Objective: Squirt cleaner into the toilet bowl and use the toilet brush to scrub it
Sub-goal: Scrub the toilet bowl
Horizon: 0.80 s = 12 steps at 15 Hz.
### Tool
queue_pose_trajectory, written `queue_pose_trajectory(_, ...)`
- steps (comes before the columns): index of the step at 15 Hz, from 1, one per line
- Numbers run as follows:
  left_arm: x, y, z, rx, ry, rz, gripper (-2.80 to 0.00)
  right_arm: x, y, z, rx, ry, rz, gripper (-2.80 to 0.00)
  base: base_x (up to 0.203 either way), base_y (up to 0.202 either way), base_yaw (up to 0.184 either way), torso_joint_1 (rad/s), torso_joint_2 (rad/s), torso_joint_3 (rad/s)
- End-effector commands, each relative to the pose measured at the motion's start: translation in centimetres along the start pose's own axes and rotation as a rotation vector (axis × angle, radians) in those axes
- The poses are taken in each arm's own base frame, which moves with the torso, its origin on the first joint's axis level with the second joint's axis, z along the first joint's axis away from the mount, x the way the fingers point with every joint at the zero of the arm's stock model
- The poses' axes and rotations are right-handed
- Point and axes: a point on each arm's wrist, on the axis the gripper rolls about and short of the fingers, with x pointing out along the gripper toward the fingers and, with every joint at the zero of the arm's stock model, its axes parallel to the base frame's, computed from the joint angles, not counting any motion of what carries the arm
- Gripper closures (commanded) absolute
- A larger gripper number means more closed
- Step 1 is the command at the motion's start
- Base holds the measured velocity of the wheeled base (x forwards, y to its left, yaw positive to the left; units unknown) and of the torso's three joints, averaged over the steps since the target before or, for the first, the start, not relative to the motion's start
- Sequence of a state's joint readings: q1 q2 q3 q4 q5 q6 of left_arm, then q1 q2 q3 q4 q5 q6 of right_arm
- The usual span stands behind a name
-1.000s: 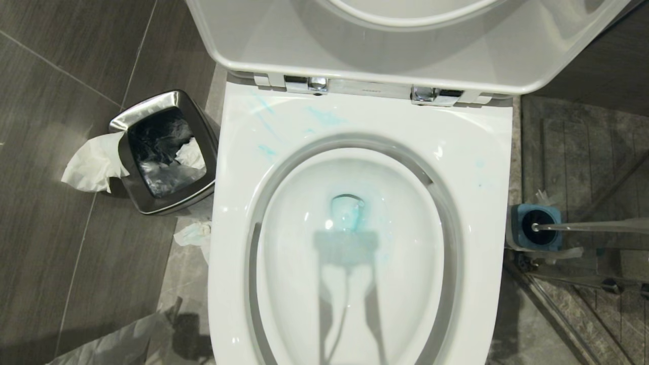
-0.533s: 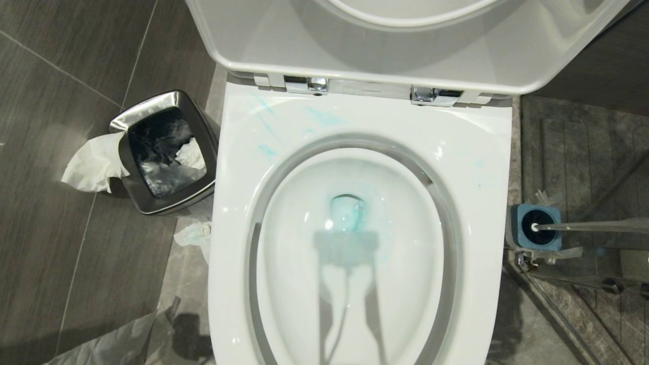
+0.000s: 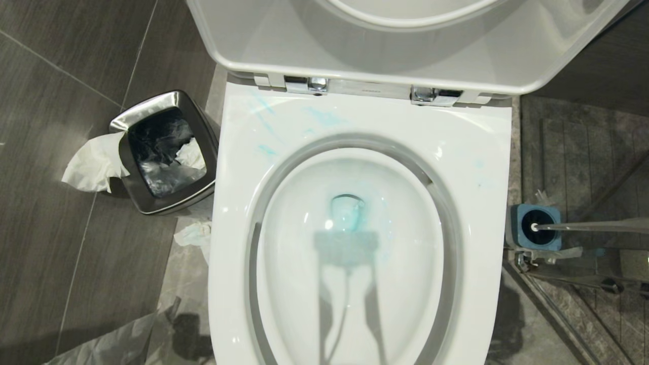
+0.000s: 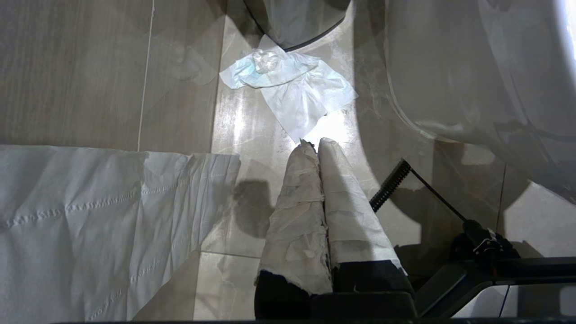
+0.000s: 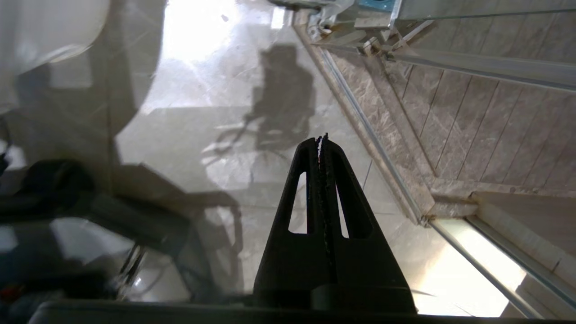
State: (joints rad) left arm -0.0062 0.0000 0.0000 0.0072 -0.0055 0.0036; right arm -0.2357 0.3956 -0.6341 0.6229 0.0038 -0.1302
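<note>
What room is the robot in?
A bathroom, most likely. There is an open toilet bowl with bluish water, a toilet brush in its holder beside it, and a steel waste bin with tissue on the tiled floor.

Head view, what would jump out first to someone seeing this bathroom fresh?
The white toilet bowl fills the middle, lid up, with turquoise cleaner tinting its water and smearing the rim's rear left. To the robot's left stands a steel waste bin with tissue hanging over its edge. On the right the toilet brush sits in its blue holder.
</note>
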Motion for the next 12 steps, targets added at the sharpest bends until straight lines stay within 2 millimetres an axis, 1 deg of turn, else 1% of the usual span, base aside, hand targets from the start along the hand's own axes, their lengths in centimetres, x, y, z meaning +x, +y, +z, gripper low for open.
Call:
queue_pose_trajectory(1, 0.0, 0.0, 0.0, -0.001, 0.004, 0.001, 0.00, 2.8, 0.0, -0.4, 0.000, -0.031, -0.032, 0.00, 0.000, 0.000, 0.000, 0.000, 0.00, 0.000)
queue_pose_trajectory(4, 0.0, 0.0, 0.0, 0.000, 0.004, -0.001, 0.00, 6.1, 0.0, -1.6, -0.005, -0.057, -0.071, 0.00, 0.000, 0.000, 0.000, 0.000, 0.00, 0.000)
queue_pose_trajectory(7, 0.0, 0.0, 0.0, -0.001, 0.004, -0.001, 0.00, 9.3, 0.4, -3.7, -0.018, -0.113, -0.079, 0.00, 0.000, 0.000, 0.000, 0.000, 0.00, 0.000)
queue_pose_trajectory(8, 0.0, 0.0, 0.0, -0.001, 0.004, 0.001, 0.00, 10.3, 0.5, -4.3, -0.031, -0.097, -0.074, 0.00, 0.000, 0.000, 0.000, 0.000, 0.00, 0.000)
queue_pose_trajectory(10, 0.0, 0.0, 0.0, -0.001, 0.004, -0.001, 0.00, 11.7, 0.6, -4.1, -0.044, -0.045, -0.057, 0.00, 0.000, 0.000, 0.000, 0.000, 0.00, 0.000)
queue_pose_trajectory(12, 0.0, 0.0, 0.0, -0.001, 0.004, -0.001, 0.00, 13.3, 0.9, -3.4, -0.045, -0.020, -0.016, 0.00, 0.000, 0.000, 0.000, 0.000, 0.00, 0.000)
